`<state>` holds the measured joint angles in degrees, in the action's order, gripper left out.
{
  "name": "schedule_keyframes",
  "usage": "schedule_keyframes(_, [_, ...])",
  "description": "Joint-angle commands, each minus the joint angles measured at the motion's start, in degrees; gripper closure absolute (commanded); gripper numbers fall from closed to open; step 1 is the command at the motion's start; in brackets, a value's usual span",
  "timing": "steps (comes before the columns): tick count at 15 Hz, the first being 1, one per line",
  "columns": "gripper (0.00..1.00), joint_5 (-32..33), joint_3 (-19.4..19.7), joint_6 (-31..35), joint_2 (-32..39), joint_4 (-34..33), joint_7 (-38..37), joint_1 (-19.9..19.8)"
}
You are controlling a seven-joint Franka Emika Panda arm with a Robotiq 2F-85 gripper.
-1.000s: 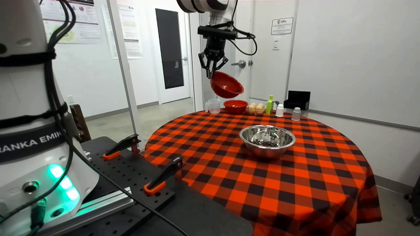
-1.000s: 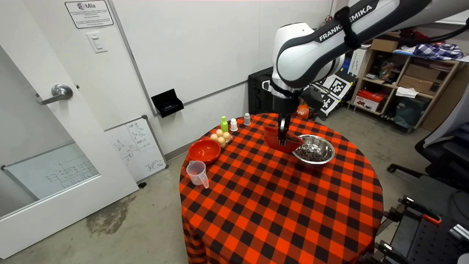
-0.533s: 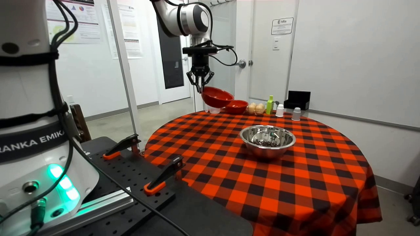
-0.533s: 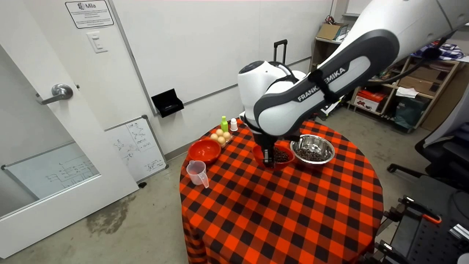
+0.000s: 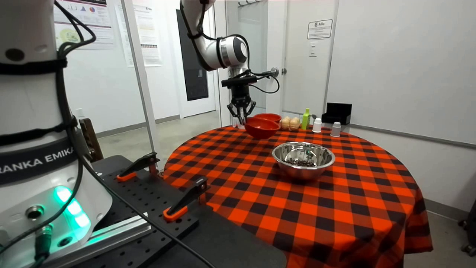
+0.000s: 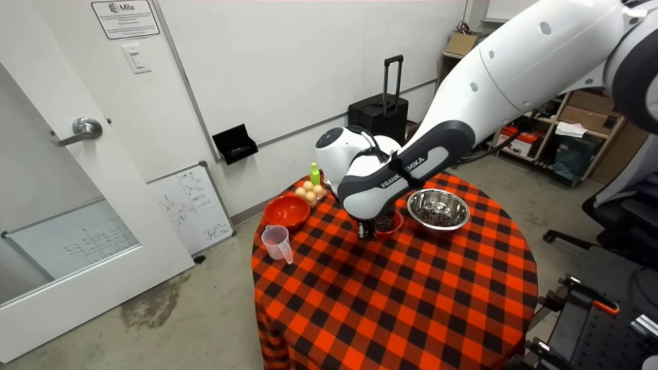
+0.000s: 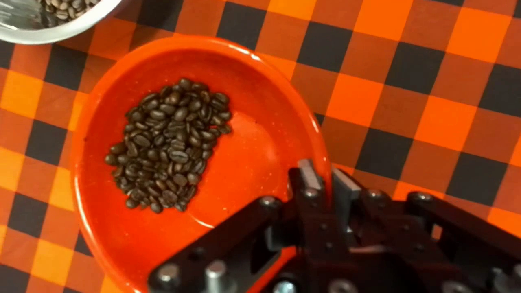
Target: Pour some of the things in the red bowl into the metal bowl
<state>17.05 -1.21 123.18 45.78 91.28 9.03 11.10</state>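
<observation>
base label [image 5: 37, 163]: "RANKA EMIKA", 1st letter cut off | wall sign [image 6: 125, 21]: "Mila", finer print illegible | gripper [image 7: 329, 179]: 2 fingers clamped on rim of red bowl [image 7: 248, 162], seemingly above tablecloth [image 5: 241, 186] | metal bowl [image 7: 40, 36]: near red bowl, cropped in wrist view

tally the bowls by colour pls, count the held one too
Red: 2, the held red bowl in the gripper and the other red bowl beside the clear jug
Silver: 1, the metal bowl
Total: 3
</observation>
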Motion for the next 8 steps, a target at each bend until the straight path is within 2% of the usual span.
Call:
schedule_keyframes(1, [0.98, 0.61, 1.06, -3.12, 5.83, -8.96, -0.23, -0.60])
schedule_keyframes(8, [0.98, -0.62, 0.69, -7.79, 13.65, -21.05, 2.32, -2.24])
